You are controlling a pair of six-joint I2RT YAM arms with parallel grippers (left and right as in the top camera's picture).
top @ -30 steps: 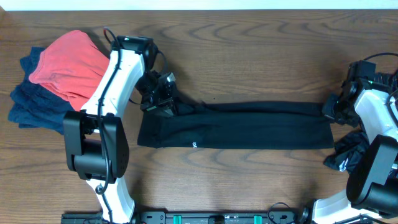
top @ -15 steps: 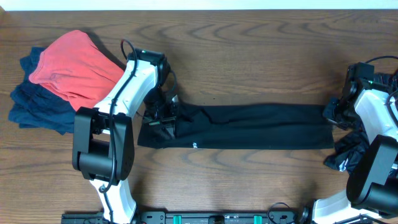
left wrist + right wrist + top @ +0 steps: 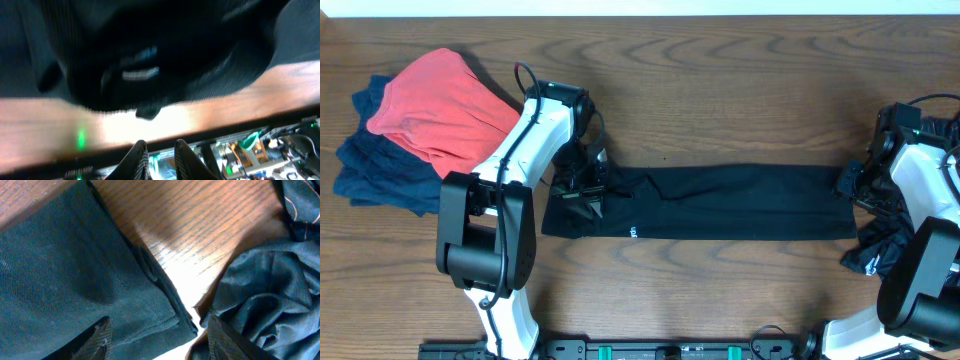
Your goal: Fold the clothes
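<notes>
The clothes I am working on are a black shirt [image 3: 720,203], folded into a long flat strip across the table, with a small white logo [image 3: 632,233] near its front edge. My left gripper [image 3: 588,200] hangs over the strip's left end. In the blurred left wrist view its fingers [image 3: 141,156] stand a little apart with nothing between them, so my left gripper [image 3: 161,151] is open. My right gripper [image 3: 847,186] is at the strip's right end. It is partly open, its fingers astride the shirt's folded corner [image 3: 170,315], which lies flat on the wood.
A red garment [image 3: 435,105] lies on dark blue ones [image 3: 365,170] at the far left. A crumpled black garment [image 3: 873,245] sits by the right arm's base, close beside the right fingers [image 3: 265,295]. Bare wooden table [image 3: 720,90] stretches behind the strip.
Both grippers have opened and let go of the shirt's ends. The left arm came down a little over the strip's left end and is still moving. The strip lies settled on the table.
</notes>
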